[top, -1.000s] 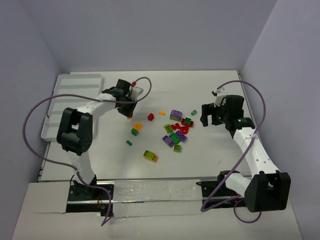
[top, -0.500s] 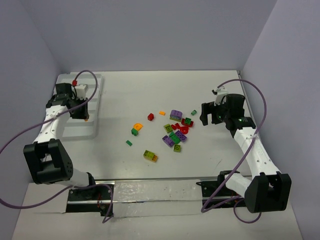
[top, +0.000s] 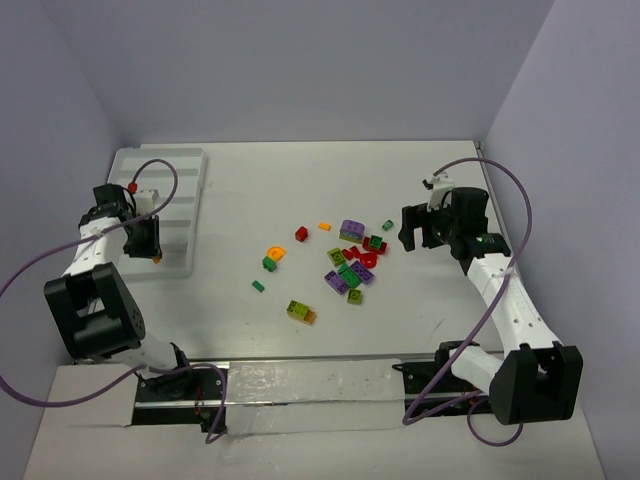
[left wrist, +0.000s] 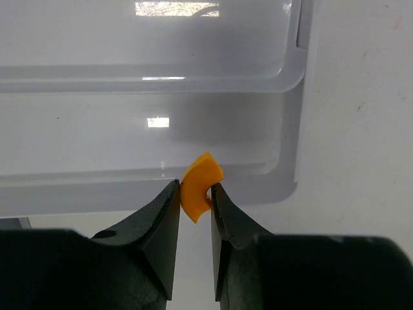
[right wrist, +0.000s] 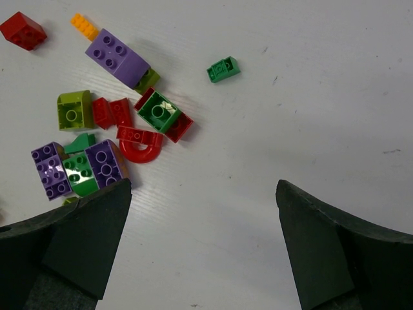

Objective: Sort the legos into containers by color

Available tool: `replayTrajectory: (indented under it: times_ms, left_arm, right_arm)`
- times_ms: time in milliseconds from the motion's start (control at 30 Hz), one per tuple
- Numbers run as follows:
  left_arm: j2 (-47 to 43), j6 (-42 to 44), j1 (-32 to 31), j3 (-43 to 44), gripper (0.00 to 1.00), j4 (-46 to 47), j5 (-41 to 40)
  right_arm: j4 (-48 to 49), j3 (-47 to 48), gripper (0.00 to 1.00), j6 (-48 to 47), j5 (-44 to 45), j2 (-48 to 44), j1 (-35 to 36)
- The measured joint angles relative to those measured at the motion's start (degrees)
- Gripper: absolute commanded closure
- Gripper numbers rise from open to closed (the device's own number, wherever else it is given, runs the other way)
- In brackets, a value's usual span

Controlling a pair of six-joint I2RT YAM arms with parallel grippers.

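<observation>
My left gripper (top: pixel 152 252) is shut on a small curved orange lego (left wrist: pixel 197 186) and holds it just above the near right corner of the white tray of containers (top: pixel 190 172). In the left wrist view the piece hangs over the low front wall of the tray (left wrist: pixel 284 139). The other legos (top: pixel 350 262) lie loose mid-table in red, purple, green, lime and orange. My right gripper (top: pixel 412 236) hovers open to the right of that pile. In its wrist view the right gripper (right wrist: pixel 203 187) has bare table between its fingers, with a red arch (right wrist: pixel 141 147) and a purple brick (right wrist: pixel 116 57) up left.
Stray pieces lie left of the pile: an orange-on-green piece (top: pixel 272 258), a small green plate (top: pixel 258 286) and a lime-yellow brick (top: pixel 300 311). A lone green brick (right wrist: pixel 223 70) sits right of the pile. Purple walls close in the table at the back and both sides.
The left arm has swung from the table's middle over to the tray's near right corner, carrying the orange piece. The right arm has not moved.
</observation>
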Motion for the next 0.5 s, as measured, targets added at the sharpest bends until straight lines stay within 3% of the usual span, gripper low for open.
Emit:
replayTrajectory:
  times_ms: [133,267,367,500]
  left_arm:
    - [1.34,1.06,-0.02,-0.15,0.8,0.75,-0.78]
    - [1.37,1.89,-0.01,-0.48,0.39,1.41,-1.29]
    - [1.37,2.76,-0.02,-0.44,0.31,1.6,-1.21]
    - [1.37,2.88,-0.02,1.99,0.26,-0.12,0.11]
  right_arm:
    - [0.02,0.0,0.0,0.01,0.02,0.17,0.0]
    - [0.02,0.0,0.0,0.01,0.01,0.57,0.0]
    - [0.02,0.0,0.0,0.01,0.02,0.99,0.0]
    - [0.04,0.0,0.0,0.01,0.02,1.07,0.0]
